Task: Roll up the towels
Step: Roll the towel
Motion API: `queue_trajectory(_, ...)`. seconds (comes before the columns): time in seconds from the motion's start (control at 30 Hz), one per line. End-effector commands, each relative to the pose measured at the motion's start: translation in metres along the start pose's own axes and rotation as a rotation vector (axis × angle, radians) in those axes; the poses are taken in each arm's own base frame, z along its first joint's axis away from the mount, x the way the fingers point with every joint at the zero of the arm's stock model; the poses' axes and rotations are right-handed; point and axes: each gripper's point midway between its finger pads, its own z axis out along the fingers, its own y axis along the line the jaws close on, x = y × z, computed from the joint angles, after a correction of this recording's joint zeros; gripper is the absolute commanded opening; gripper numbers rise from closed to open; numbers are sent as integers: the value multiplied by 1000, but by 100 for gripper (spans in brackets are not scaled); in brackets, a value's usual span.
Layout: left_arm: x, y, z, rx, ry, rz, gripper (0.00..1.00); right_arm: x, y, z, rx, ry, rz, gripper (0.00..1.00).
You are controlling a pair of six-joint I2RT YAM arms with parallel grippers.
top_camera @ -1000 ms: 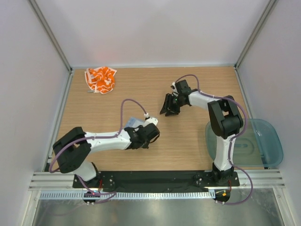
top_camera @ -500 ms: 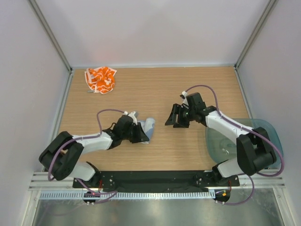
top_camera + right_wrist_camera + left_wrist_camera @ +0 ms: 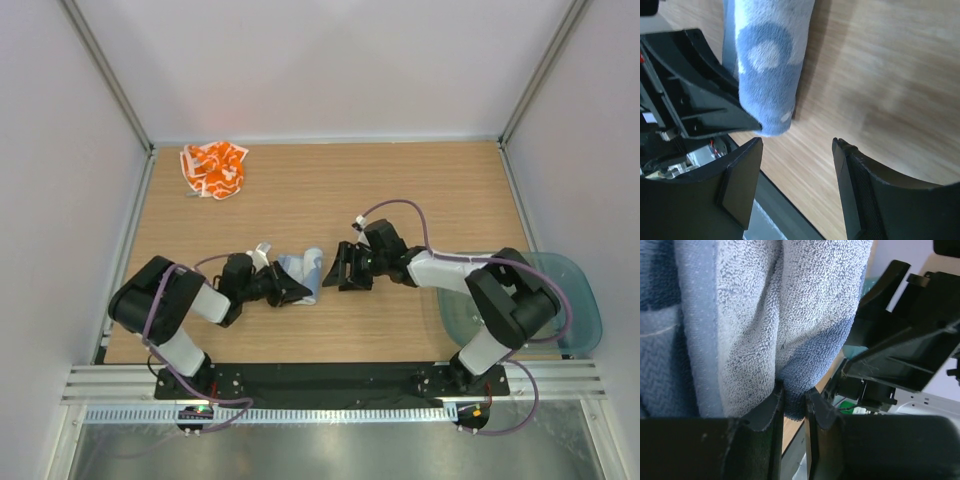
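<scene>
Blue towel (image 3: 304, 270): a rolled bundle of blue terry with pale round spots. It lies on the wooden table (image 3: 420, 190) near the middle of its near half, between the two grippers, with one long side facing the right gripper.

Left gripper (image 3: 794, 396): its fingers are almost together, pinching a fold of the blue towel at its lower edge. Only a thin slit shows between the tips, and the cloth fills most of the left wrist view.

Right gripper (image 3: 797, 145): its fingers are spread wide with nothing between them. It sits low over the bare wood just beside the rounded end of the roll, and I cannot tell whether it touches the cloth.

Arms: both reach inward from the near edge, their wrists close to the table, facing each other across the roll.

Orange towel (image 3: 213, 169): crumpled, orange and white, in the far left corner, well apart from both grippers.

Plastic tub (image 3: 578, 300): translucent teal, at the table's right edge beside the right arm's elbow.
</scene>
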Motion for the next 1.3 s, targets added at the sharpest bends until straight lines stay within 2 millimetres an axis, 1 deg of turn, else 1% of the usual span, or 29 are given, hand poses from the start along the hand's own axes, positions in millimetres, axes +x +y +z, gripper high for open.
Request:
queue_trajectory(0.0, 0, -7, -6, 59, 6, -21, 0, -32, 20, 11, -85, -120, -18, 65)
queue_trajectory(0.17, -1, 2, -7, 44, 13, -39, 0, -43, 17, 35, -113, -142, -3, 63)
queue_trajectory(0.27, -1, 5, -8, 47, 17, -53, 0, -48, 20, 47, -131, -146, -3, 62)
queue_trajectory(0.33, -2, 7, -9, 53, 17, -58, 0, -46, 23, 52, -136, -136, -8, 62)
queue_trajectory(0.37, 0, 10, -8, 48, 25, -69, 0, -49, 28, 53, -149, -142, -17, 62)
queue_trajectory(0.4, -2, 9, -8, 56, 22, -66, 0, -47, 26, 57, -146, -134, -15, 62)
queue_trajectory(0.43, -2, 10, -8, 59, 26, -68, 0, -47, 29, 59, -151, -132, -21, 62)
queue_trajectory(0.5, -2, 12, -8, 61, 23, -75, 0, -47, 30, 61, -153, -126, -21, 61)
queue_trajectory(0.63, 0, 17, -7, 59, 36, -85, 0, -39, 27, 68, -155, -107, -18, 59)
queue_trajectory(0.73, 1, 18, -6, 62, 47, -87, 0, -37, 32, 72, -184, -104, -21, 57)
queue_trajectory(0.77, 2, 18, -6, 61, 52, -90, 0, -34, 35, 74, -197, -102, -19, 56)
queue_trajectory(0.8, 1, 17, -5, 68, 55, -85, 0, -33, 36, 75, -200, -99, -18, 50)
queue_trajectory(0.83, 1, 16, -5, 70, 60, -88, 0, -32, 37, 76, -203, -100, -17, 46)
queue_trajectory(0.87, 2, 17, -5, 72, 64, -90, 0, -32, 39, 76, -208, -103, -15, 36)
queue_trajectory(0.93, 2, 16, -5, 71, 64, -94, 0, -31, 39, 75, -212, -104, -12, 29)
queue_trajectory(0.97, 2, 17, -4, 71, 66, -95, 0, -32, 40, 73, -213, -110, -15, 20)
queue_trajectory(1.0, 2, 18, -4, 66, 65, -98, 0, -33, 39, 73, -201, -116, -16, 15)
queue_trajectory(1.03, 1, 19, -4, 60, 65, -102, 0, -32, 37, 72, -191, -116, -16, 13)
queue_trajectory(1.07, 3, 22, -4, 52, 66, -100, 0, -29, 31, 71, -159, -104, -7, 10)
queue_trajectory(1.1, 3, 25, -4, 37, 67, -109, 1, -33, 31, 67, -140, -125, -17, 9)
queue_trajectory(1.2, 4, 28, -5, 16, 66, -99, 7, -29, 17, 59, -50, -121, -18, 8)
queue_trajectory(1.23, 3, 27, -5, 10, 61, -91, 13, -32, 12, 57, -14, -135, -18, 8)
queue_trajectory(1.27, 2, 29, -5, -2, 58, -72, 16, -25, 3, 54, 37, -112, -3, 8)
